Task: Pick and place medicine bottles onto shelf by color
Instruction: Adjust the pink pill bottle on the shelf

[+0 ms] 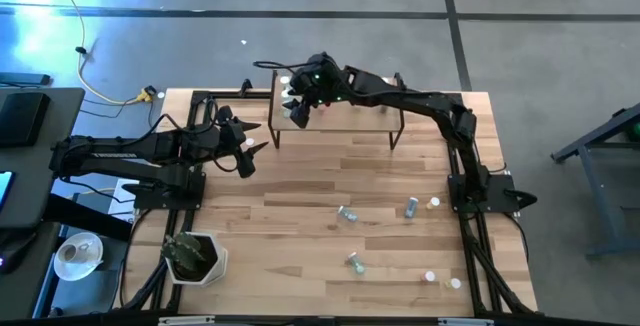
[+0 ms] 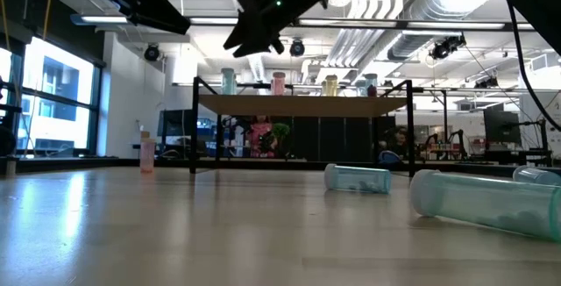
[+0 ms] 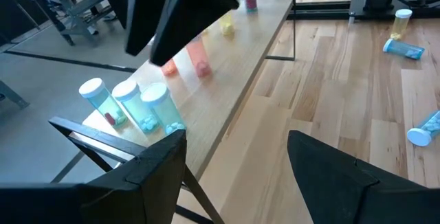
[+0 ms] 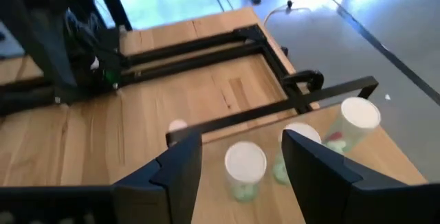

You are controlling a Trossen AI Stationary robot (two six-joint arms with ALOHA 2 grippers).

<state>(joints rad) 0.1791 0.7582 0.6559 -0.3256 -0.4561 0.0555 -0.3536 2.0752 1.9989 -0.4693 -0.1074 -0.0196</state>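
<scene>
From above, the right gripper (image 1: 299,112) is stretched out over the left end of the shelf (image 1: 350,116), with the arm folded back to its base at the table's right edge. The left gripper (image 1: 246,156) sits just off that same shelf end, pointing at it. I count about seven loose bottles (image 1: 347,213) scattered on the tabletop (image 1: 300,226), all but one well clear of both grippers; some are lying down, others are too tiny to call.

Low view: three teal bottles (image 2: 358,178) lie on their sides, long axis across the picture, and a pink bottle (image 2: 146,153) stands upright at the far left. Up on the shelf, four upright ones show.

Left wrist: jaws spread wide, nothing in them. Just beyond the fingertips three teal bottles (image 3: 130,107) stand upright at the shelf's near end.

Right wrist: jaws wide apart and empty, and a white-capped bottle (image 4: 245,169) stands upright directly between them, with two more just outside one finger.
</scene>
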